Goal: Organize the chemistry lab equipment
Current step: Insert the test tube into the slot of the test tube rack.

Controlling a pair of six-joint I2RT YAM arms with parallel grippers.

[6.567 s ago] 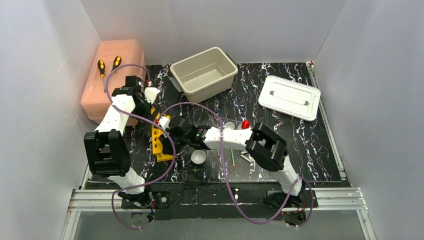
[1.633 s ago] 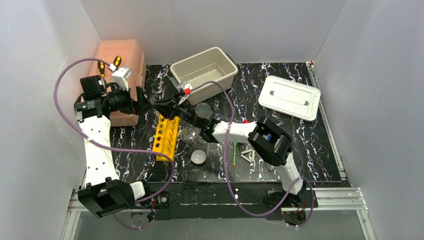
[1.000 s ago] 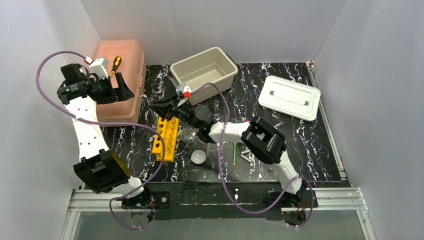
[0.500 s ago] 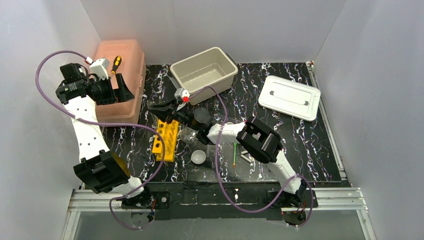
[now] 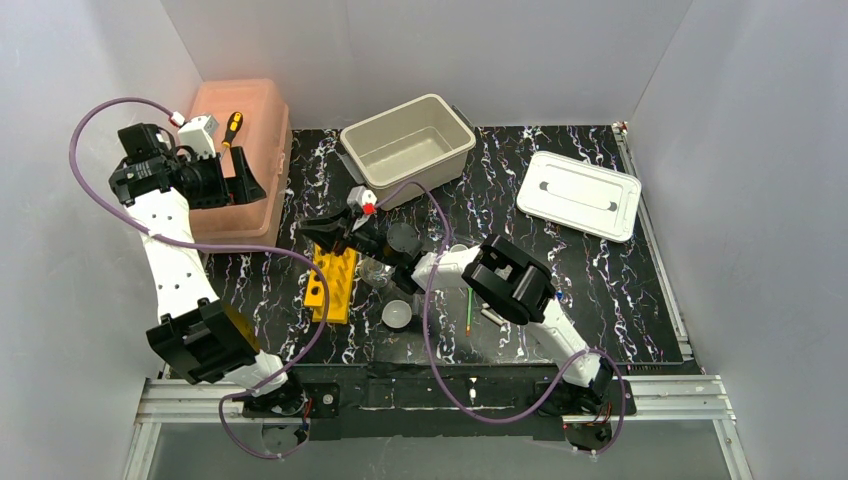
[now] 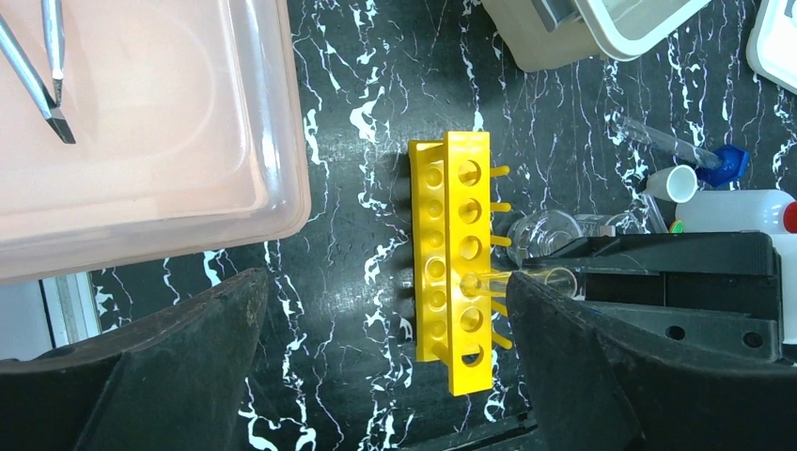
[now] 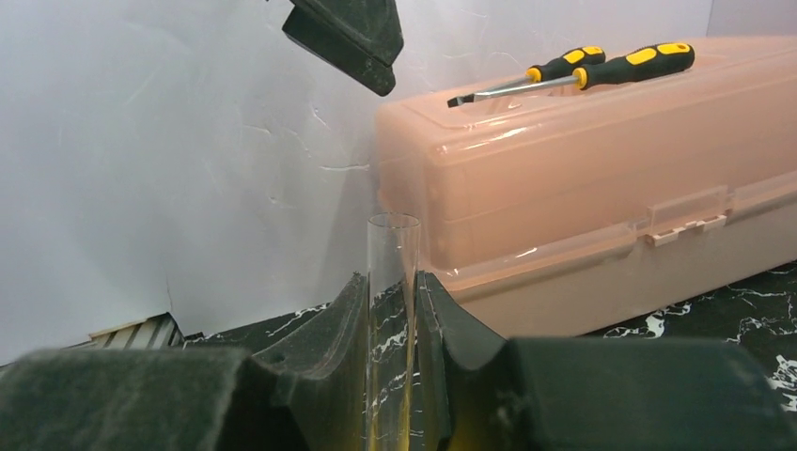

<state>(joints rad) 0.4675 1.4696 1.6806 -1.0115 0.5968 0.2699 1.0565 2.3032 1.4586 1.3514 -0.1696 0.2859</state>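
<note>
1. Loading a small clear glass tube (image 7: 392, 272) into the yellow slotted tube rack (image 6: 455, 216), which is lying on the black marbled worktop (image 5: 620, 280) beside the big translucent pink box (image 6: 141, 150).
2. Clamping that tube upright with the right end effector (image 7: 392, 301) over one of the rack's slots. Whether it is already entering the slot is hard to tell.
3. Holding the left end effector (image 5: 243, 182) spread apart and empty, high beside the pink box.
4. Judging the next move: lowering straight down without tilting, then releasing only once the tube is seated.
</note>
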